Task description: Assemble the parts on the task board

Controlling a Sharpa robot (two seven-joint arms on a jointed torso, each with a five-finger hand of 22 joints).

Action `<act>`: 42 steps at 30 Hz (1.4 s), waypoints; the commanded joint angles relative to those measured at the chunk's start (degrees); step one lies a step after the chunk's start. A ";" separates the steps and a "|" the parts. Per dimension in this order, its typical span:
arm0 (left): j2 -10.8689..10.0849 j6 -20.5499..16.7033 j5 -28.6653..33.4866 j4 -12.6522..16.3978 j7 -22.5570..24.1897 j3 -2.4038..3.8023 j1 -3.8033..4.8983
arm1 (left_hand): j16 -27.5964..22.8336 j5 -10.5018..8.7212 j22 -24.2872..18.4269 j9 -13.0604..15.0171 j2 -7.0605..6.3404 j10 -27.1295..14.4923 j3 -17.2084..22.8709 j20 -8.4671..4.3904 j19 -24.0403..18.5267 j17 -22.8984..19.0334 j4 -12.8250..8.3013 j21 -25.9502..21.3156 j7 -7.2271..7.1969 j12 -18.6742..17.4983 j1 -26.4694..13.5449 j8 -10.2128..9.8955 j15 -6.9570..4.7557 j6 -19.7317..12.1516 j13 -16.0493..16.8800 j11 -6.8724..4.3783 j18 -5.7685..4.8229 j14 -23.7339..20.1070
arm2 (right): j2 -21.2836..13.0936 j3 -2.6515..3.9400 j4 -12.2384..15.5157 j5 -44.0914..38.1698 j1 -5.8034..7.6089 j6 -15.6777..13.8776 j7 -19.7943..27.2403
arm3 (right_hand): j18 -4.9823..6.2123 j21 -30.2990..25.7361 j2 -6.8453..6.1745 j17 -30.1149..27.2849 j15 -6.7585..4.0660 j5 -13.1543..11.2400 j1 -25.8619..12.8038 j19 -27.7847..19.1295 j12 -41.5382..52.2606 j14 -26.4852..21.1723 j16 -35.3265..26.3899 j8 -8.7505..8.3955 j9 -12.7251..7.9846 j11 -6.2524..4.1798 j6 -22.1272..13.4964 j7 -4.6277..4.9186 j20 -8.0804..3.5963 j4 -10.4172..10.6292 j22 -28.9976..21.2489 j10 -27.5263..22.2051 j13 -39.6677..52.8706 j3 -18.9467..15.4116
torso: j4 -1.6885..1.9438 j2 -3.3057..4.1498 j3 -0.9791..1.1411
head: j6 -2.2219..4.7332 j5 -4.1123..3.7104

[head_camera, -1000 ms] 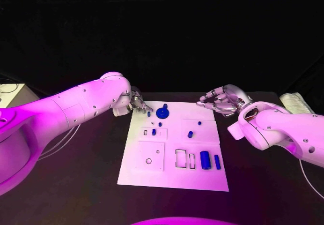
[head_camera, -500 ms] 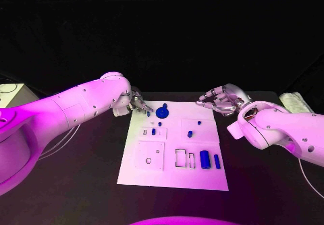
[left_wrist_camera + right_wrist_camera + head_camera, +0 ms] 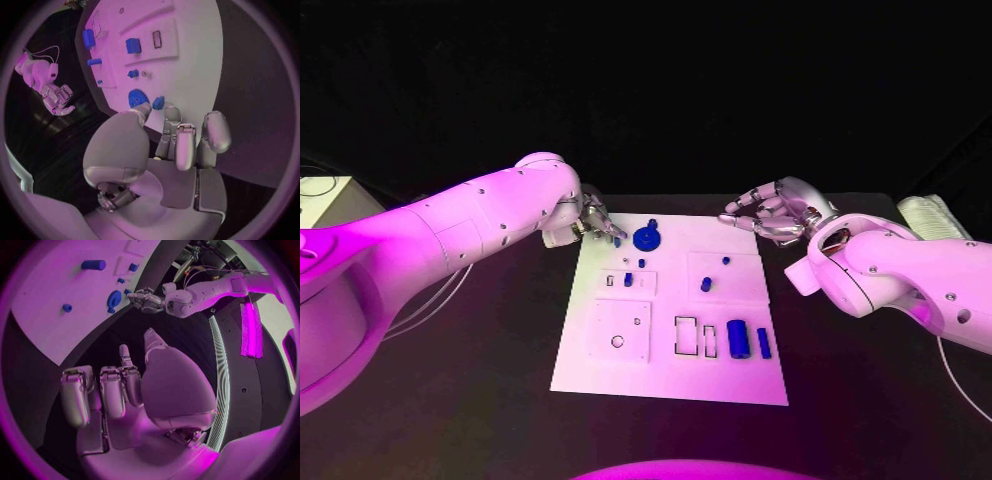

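Note:
The white task board [image 3: 668, 370] lies in the middle of the black table. My left hand [image 3: 596, 222] hovers at its far left corner. There the thumb and a fingertip [image 3: 169, 114] flank a small blue peg [image 3: 159, 102], beside a round blue disc [image 3: 648, 239]. Whether they grip the peg is unclear. My right hand [image 3: 769, 212] hangs off the far right corner with loosely bent fingers [image 3: 115, 390] and nothing in it. A blue cylinder [image 3: 737, 341] and a blue bar [image 3: 764, 344] lie near the board's front right. Smaller blue pieces [image 3: 707, 286] sit mid-board.
A pale folded object [image 3: 927, 218] lies at the table's right edge, and a light box [image 3: 322, 200] stands off to the left. Bare black tabletop surrounds the board on both sides and in front.
My right hand has stayed at the board's far right corner. The left hand stays at the small peg with almost no movement.

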 commanded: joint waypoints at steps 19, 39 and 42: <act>-1.35 -2.76 5.84 1.64 1.54 0.02 -0.02 | 0.88 -0.27 2.16 3.71 -1.04 2.89 15.85 -1.04 1.49 11.33 -2.46 1.27 -1.32 0.92 12.34 3.93 -0.85 -0.16 0.54 -1.33 0.23 4.36 | 0.26 0.03 -0.34 -0.20 0.00 0.79 0.35 | 0.09 -0.19 0.23 12.00 -0.39 0.27 0.01 5.24 -0.22 5.25 -0.30 0.18 0.10 -0.30 -0.50 -0.06 -0.42 -0.26 13.94 0.58 9.66 -0.04 | 0.09 -0.12 0.06 | -0.12 -0.02; -12.73 -8.40 9.22 19.87 -1.30 0.37 0.18 | 1.41 1.26 5.00 6.82 -5.58 6.78 28.68 -1.58 3.70 12.13 -7.86 2.67 -1.65 3.95 6.76 6.34 -1.42 0.61 3.97 -1.84 -0.31 4.87 | -0.01 0.02 -0.83 -0.15 0.00 1.00 0.33 | 0.12 -0.30 0.25 11.90 -0.39 0.26 0.02 5.20 -0.24 5.22 -0.35 0.23 0.11 -0.31 -0.49 -0.07 -0.42 -0.24 13.88 0.56 9.63 -0.03 | 1.04 -0.92 0.13 | -0.76 0.35; -14.21 -10.12 8.18 22.77 -1.74 0.15 0.14 | 1.71 4.97 6.22 7.25 -6.60 7.81 30.27 -1.83 4.71 12.64 -9.15 3.27 -1.88 4.54 4.89 6.69 -1.68 1.28 4.74 -2.10 -0.57 5.12 | -0.04 0.02 -0.85 -0.16 0.00 1.06 0.34 | 0.12 -0.30 0.25 11.90 -0.39 0.26 0.02 5.20 -0.24 5.22 -0.35 0.23 0.11 -0.31 -0.49 -0.07 -0.42 -0.24 13.88 0.56 9.63 -0.03 | 1.13 -0.94 0.14 | -0.87 0.53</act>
